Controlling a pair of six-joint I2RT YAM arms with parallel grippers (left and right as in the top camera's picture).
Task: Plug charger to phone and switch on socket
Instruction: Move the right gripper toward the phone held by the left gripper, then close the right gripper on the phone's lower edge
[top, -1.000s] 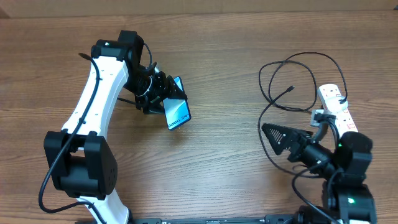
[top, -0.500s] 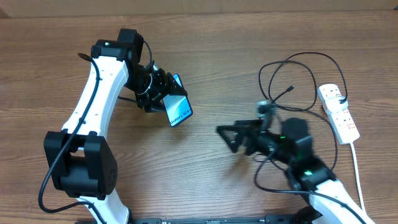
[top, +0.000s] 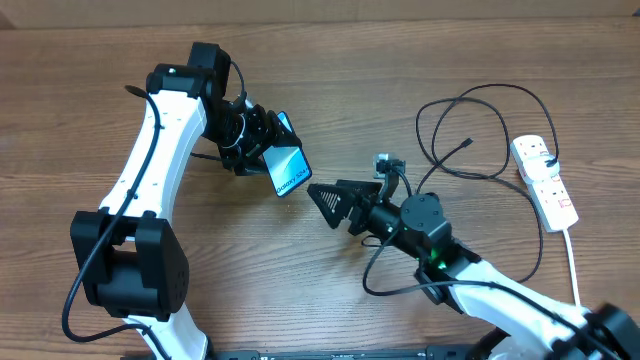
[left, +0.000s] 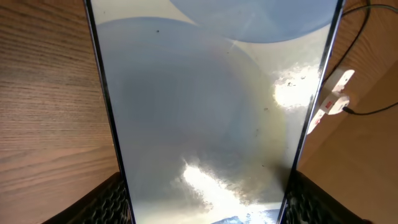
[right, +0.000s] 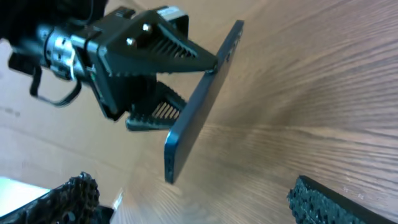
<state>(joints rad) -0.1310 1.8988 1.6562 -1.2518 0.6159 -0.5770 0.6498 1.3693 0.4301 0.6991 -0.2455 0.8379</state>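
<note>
My left gripper (top: 262, 150) is shut on the phone (top: 287, 167) and holds it tilted above the table. The phone's pale screen fills the left wrist view (left: 205, 106), and its dark edge shows in the right wrist view (right: 199, 106). My right gripper (top: 322, 207) is open and empty, just right of the phone and pointing at it; in the right wrist view its fingers (right: 199, 202) sit below the phone's lower end. The charger cable (top: 470, 100) lies looped at the right, its plug tip (top: 468, 142) loose on the table. The socket strip (top: 545, 180) lies at the far right.
The strip's white cord (top: 574, 270) runs toward the front right edge. A loop of black cable (top: 385, 285) lies under the right arm. The socket strip also shows in the left wrist view (left: 333, 93). The table is bare wood.
My right arm has swung left from beside the socket strip to just beside the phone, gripper still open. My left gripper has moved the phone slightly.
</note>
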